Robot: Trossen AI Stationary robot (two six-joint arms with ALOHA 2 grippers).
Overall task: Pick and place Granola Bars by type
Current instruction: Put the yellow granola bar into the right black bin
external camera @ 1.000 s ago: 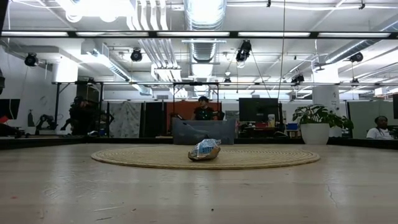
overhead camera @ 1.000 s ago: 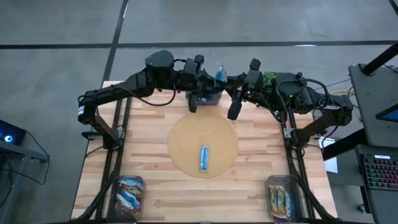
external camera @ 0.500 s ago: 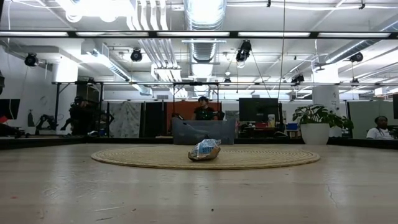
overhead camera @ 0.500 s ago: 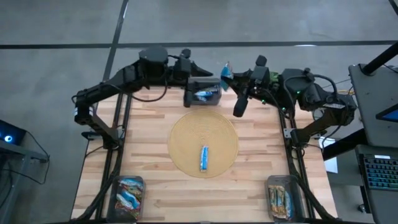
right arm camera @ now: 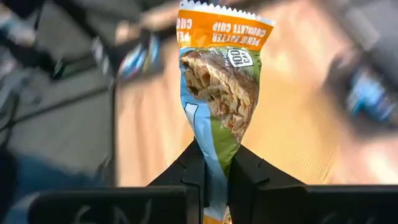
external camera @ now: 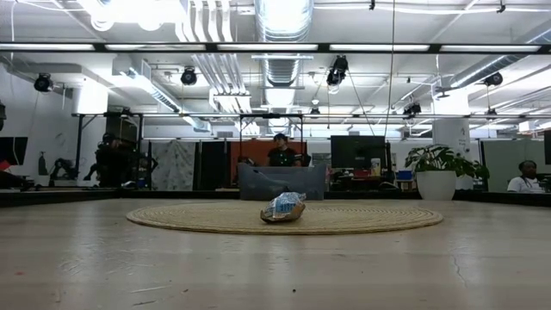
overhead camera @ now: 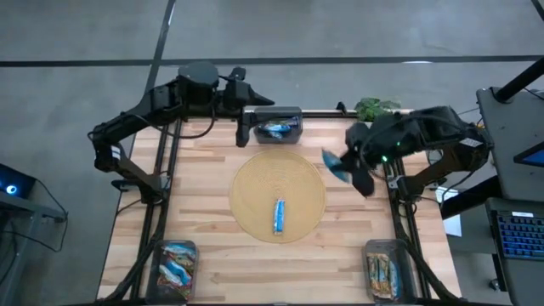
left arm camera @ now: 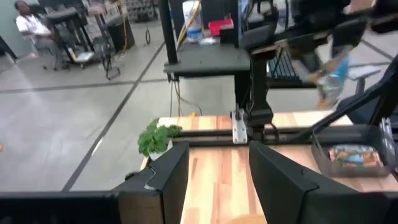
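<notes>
Granola bar (right arm camera: 217, 81) pinched in right gripper (right arm camera: 214, 163) above wooden table (overhead camera: 204, 212); left gripper (left arm camera: 217, 171) open.

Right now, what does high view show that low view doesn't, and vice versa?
Only high: both arms. The right gripper is shut on a granola bar over the table's right side; the left gripper is open by the back bin holding a blue bar. Two front-corner bins hold sorted bars.
Only low: the room behind, with people at desks.
Both: the round mat with one blue bar on it.
</notes>
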